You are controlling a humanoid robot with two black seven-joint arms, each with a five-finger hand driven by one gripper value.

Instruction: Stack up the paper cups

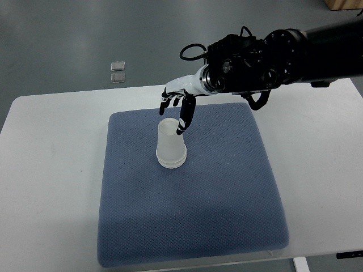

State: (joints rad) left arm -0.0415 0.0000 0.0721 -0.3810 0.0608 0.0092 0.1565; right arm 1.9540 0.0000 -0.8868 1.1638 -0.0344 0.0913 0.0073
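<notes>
A white translucent paper cup stack (171, 147) stands upside down on the blue pad (193, 226), wide rim at the bottom. My right hand (178, 105) hangs just above and behind its top, coming in from the right on a black arm. Its fingers (185, 117) point down, spread and relaxed, with the tips close to the cup's upper edge. I see nothing held in them. The left arm does not show.
The blue pad lies on a white table (51, 170). Two small clear squares (118, 71) lie on the grey floor beyond the table's far edge. A brown box corner (345, 3) shows at the top right.
</notes>
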